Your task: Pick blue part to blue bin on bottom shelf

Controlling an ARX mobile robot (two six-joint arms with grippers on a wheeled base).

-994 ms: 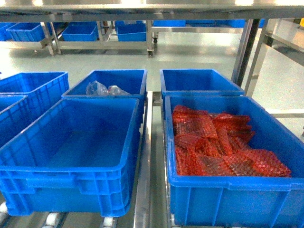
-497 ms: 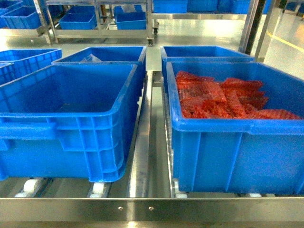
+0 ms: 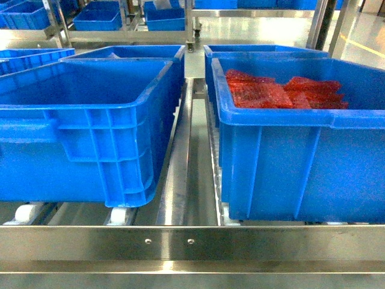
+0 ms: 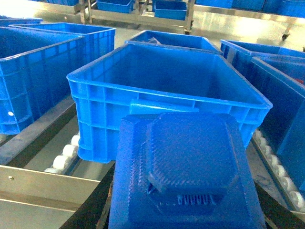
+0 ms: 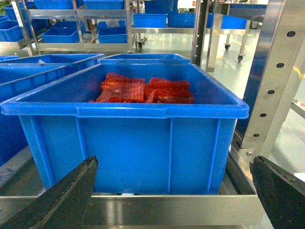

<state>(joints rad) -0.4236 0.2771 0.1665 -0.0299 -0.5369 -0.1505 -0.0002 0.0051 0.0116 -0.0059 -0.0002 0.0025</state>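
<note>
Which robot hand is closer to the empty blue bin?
Left. The left gripper, holding the blue part, sits just before the blue bin. The right gripper, jaws spread wide, faces the bin with red bubble wrap beside it.

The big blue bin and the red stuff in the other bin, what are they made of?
The blue bin looks like hard, smooth plastic: glossy walls with moulded ribs. The red stuff seems to be bubble wrap, thin shiny plastic with a bumpy pattern, though it's a bit blurry.
</note>
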